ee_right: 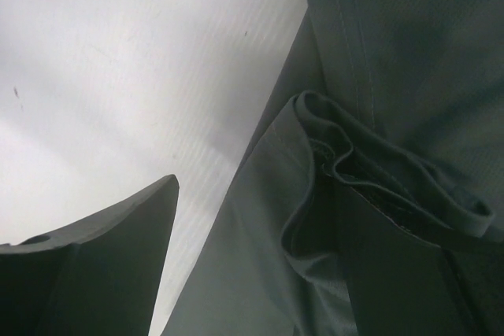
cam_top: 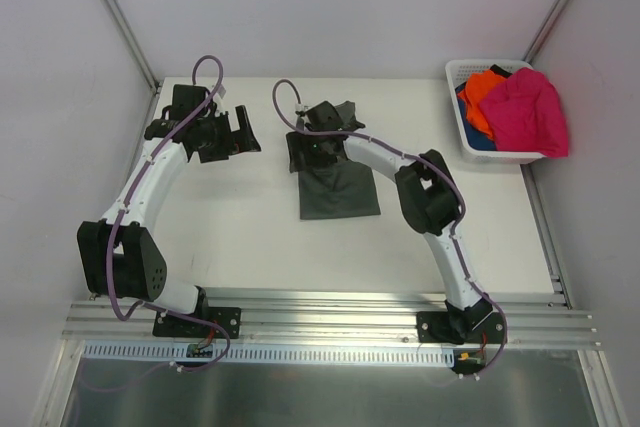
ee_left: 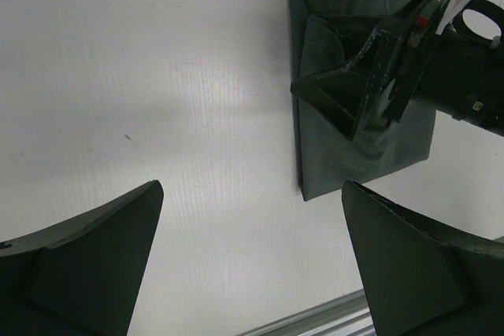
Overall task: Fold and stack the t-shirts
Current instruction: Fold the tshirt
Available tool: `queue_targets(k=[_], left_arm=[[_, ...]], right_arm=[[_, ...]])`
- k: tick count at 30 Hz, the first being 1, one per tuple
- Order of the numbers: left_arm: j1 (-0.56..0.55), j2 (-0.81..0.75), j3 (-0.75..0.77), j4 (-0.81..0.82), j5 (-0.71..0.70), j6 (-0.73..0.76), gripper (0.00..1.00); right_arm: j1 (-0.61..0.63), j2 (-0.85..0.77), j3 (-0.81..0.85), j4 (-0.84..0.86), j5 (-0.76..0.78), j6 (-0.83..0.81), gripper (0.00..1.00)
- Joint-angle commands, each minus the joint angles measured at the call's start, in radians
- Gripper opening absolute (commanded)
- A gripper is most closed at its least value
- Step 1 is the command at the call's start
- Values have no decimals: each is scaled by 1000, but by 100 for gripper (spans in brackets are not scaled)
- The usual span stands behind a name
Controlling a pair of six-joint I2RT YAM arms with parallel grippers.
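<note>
Grey-green shirt [cam_top: 340, 192]: it lies on the table [cam_top: 230, 237], in the middle and toward the far edge. It is already narrowed into a long panel, with a bunched part at its far end.
My right gripper [cam_top: 298, 152]: it is down at the far left part of that shirt, jaws spread wide and not clamped. One finger [ee_right: 94, 273] hangs over bare table just beside the cloth's edge. The other is lost among the folds, and a loose roll of hem sits between them. I judge I straddle the edge here so that I can pinch it for the next fold.
My left gripper [cam_top: 242, 134]: it is fully spread and holds nothing, over bare table to the left of the shirt. Parked there it is out of the right arm's way, yet near enough to help.
Basket [cam_top: 480, 67]: it sits at the far right corner. It holds the pink shirt [cam_top: 530, 112], which spills over the rim, plus the orange shirt [cam_top: 483, 92] and some blue cloth [cam_top: 482, 144].
Stage: as I judge it, the first shirt is only partly folded, and no stack has been begun.
</note>
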Motion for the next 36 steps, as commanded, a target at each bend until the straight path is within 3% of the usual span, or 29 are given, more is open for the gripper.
queue_targets(k=[1, 13, 23, 36], left_arm=[[14, -44, -12, -10, -3, 14, 99], [17, -33, -3, -5, 5, -8, 99], [17, -32, -17, 7, 29, -36, 99], [19, -64, -26, 12, 40, -43, 99]], right_arm=[[-10, 28, 96, 20, 18, -28, 81], [-39, -52, 155, 24, 58, -74, 81], [16, -161, 53, 26, 29, -51, 81], [94, -188, -82, 20, 3, 33, 82]])
